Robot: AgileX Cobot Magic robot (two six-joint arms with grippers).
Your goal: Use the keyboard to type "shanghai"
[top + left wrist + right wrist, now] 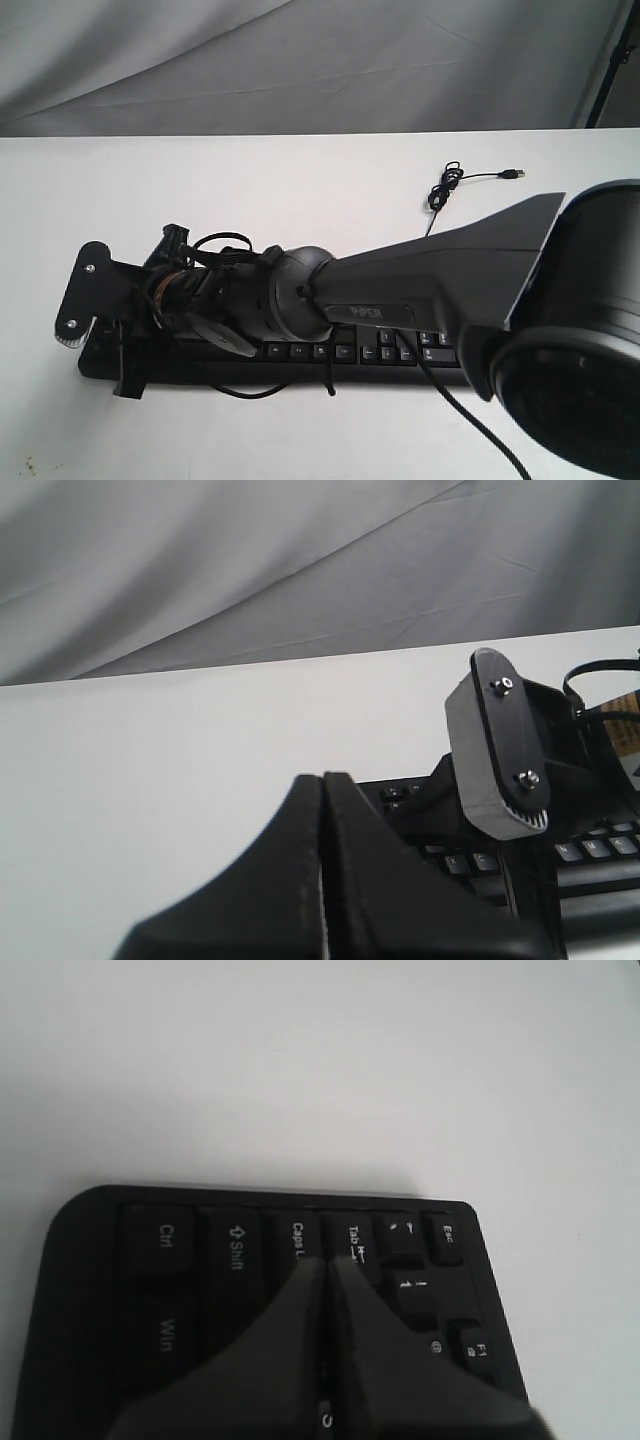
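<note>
The black keyboard [330,352] lies along the near side of the white table [300,190], and my right arm covers most of it. That arm reaches across to the keyboard's left end. My right gripper [328,1260] is shut and empty, with its tips low over the line between the Caps Lock and Tab keys [352,1240]. In the exterior view its fingers [128,375] hang below the grey camera plate [82,295]. My left gripper [322,777] is shut and empty, over the table beside the keyboard [600,852]. It is not seen in the exterior view.
The keyboard's thin cable [445,188] coils behind it and ends in a loose USB plug [513,174]. A bulky black arm joint [585,370] fills the near right corner. A grey cloth backdrop [300,60] hangs behind the table.
</note>
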